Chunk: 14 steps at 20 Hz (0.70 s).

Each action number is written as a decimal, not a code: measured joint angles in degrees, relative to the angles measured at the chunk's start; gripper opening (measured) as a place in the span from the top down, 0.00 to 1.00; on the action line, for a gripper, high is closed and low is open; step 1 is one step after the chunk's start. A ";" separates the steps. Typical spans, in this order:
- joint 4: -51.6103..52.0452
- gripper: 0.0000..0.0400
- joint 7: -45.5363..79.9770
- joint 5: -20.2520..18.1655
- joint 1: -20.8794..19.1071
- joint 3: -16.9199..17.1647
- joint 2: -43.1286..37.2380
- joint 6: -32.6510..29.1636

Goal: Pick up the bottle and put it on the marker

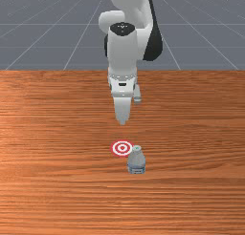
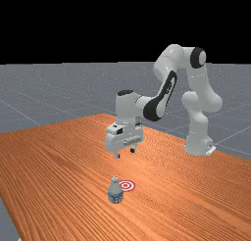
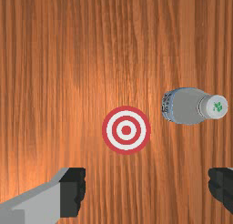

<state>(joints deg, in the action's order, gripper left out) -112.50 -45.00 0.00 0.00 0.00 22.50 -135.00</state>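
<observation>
High above the table, my gripper (image 2: 125, 153) hangs open in the far view, its two fingers well apart with nothing between them. In the wrist view the gripper (image 3: 147, 186) shows both dark fingertips, widely spread. A grey bottle (image 1: 136, 163) with a pale cap and a bluish band near its base stands upright on the wood, also seen as the bottle (image 2: 115, 192) in the far view. Beside it, apart from its base, lies the flat red-and-white ringed marker (image 3: 126, 130). The front view has the marker (image 1: 122, 148) to the left of the bottle.
The orange-brown table (image 1: 57, 133) spreads around both things. In the far view the arm's base (image 2: 198, 146) stands at the table's right, with the forearm reaching high over the wood.
</observation>
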 joint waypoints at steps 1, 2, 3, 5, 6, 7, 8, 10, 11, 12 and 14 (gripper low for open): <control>0.00 0.38 0.00 0.00 0.00 0.00 0.00 0.00; -0.11 0.23 1.02 -0.14 0.13 0.16 -0.18 0.24; -0.14 0.14 1.64 -0.24 0.20 0.27 -0.36 0.39; -0.16 0.05 2.25 -0.32 0.25 0.38 -0.55 0.51; -4.63 0.42 15.10 0.53 1.26 1.97 -6.26 5.93; -5.88 0.64 27.74 0.73 1.76 3.29 -12.26 10.56; -6.16 0.78 40.66 0.85 1.99 4.22 -16.31 13.37; -6.10 0.92 67.10 0.74 2.21 5.25 -19.52 16.28; -5.82 0.95 77.54 0.48 2.28 5.52 -19.84 17.22; -5.65 0.97 83.83 0.25 2.29 5.68 -19.93 17.85; -4.86 0.99 89.96 -0.16 2.32 5.81 -19.64 18.52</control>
<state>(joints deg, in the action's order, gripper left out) -117.36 44.96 -0.16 2.32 5.81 2.86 -116.48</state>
